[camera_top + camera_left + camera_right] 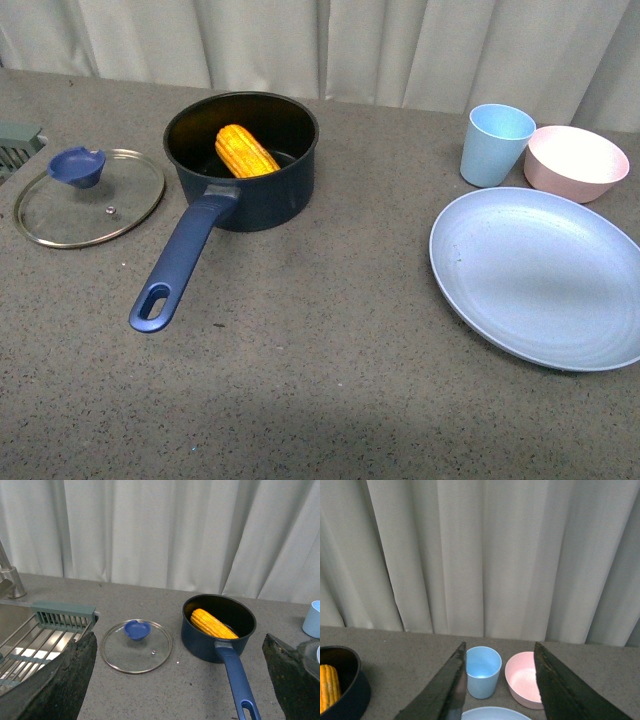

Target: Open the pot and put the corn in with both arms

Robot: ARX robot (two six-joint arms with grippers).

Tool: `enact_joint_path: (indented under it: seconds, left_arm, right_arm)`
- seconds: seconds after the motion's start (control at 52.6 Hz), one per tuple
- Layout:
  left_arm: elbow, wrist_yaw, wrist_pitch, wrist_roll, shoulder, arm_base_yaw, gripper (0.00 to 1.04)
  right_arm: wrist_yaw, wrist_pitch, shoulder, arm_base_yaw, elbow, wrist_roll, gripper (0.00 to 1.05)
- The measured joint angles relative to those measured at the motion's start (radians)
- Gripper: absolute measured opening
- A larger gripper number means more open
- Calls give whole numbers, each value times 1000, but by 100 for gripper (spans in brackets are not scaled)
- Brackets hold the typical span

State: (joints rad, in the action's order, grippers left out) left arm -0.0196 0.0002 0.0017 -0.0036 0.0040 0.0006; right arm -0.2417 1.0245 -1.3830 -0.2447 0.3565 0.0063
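The navy-blue pot [262, 190] stands open on the grey counter, its long handle [180, 262] pointing toward me. The corn [246, 152] lies inside it, leaning on the wall. The glass lid [88, 197] with a blue knob lies flat on the counter left of the pot. Neither arm shows in the front view. In the left wrist view the pot [200, 642], corn [212, 625] and lid [136, 647] lie ahead of my open, empty left gripper [180, 680]. My right gripper [499, 680] is closing and empty; the pot's edge [351, 690] and corn [329, 687] show at the side.
A light blue cup [495, 145], a pink bowl [576, 163] and a large blue plate [540, 275] stand at the right. A sink with a green rack [63, 615] and a tap [10, 575] lies left of the lid. Grey curtains hang behind the counter.
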Motion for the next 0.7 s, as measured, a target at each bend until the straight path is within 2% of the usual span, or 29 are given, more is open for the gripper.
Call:
enact_joint_path:
  seconds: [0.057,0.133,0.152,0.361,0.476,0.666,0.704]
  left_arm:
    - [0,0,0,0,0,0,98]
    - [0,0,0,0,0,0,98]
    - [0,0,0,0,0,0,98]
    - [0,0,0,0,0,0,98]
    - [0,0,0,0,0,0,98]
    - [0,0,0,0,0,0,98]
    - [0,0,0,0,0,0,98]
  right_arm:
    - [25,-3,48,29,-58,-2,15]
    - [53,-14,106,53,-106,-3,1]
    - [56,-15,114,56,-111,-5,0]
    - [106,-64,247,104,-197,-6,1]
    - [123,-21,269,127,-255,-6,1]
    - [158,-118,404,158,-302,-6,1]
    - [196,-145,441,185,-309,-6,1]
